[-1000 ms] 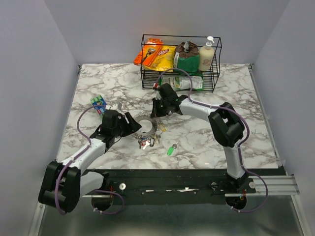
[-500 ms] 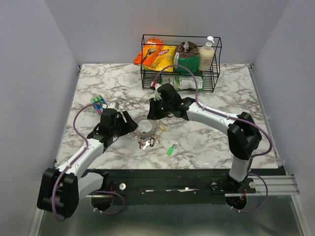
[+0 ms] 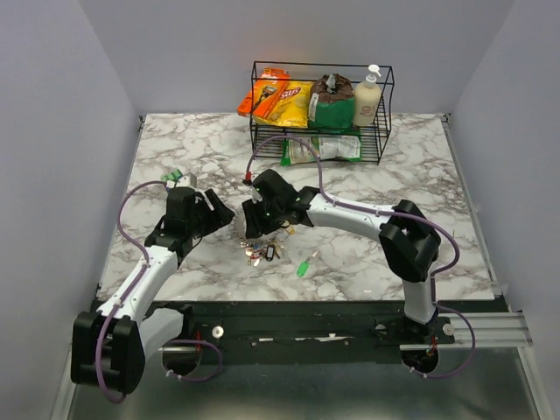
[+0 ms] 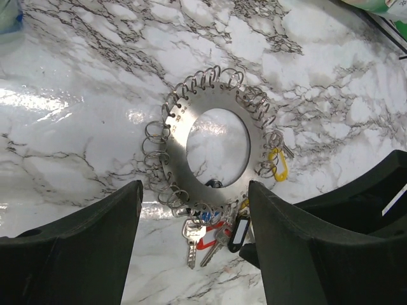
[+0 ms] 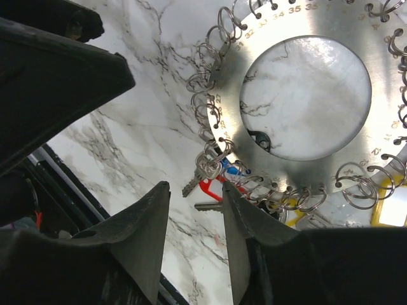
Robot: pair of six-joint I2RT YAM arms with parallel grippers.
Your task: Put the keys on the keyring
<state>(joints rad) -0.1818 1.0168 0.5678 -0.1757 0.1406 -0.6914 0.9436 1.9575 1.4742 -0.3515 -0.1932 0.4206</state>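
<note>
Left tool: your left tool point(image 4: 194, 194) is spread wide and grips nothing.
Right tool: your right tool point(image 5: 195, 190) stands parted by a narrow gap, pinching nothing, just over the keys point(image 4: 193, 235).
Keyring: the keyring point(image 4: 210, 101) lies flat on the marble surface point(image 3: 394, 175), between your two tools.
Keys: they bunch at the keyring's rim; one green key point(image 3: 304, 267) lies apart.

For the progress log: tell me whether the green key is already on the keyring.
No, the green key lies alone on the marble table, well apart from the keyring.
</note>
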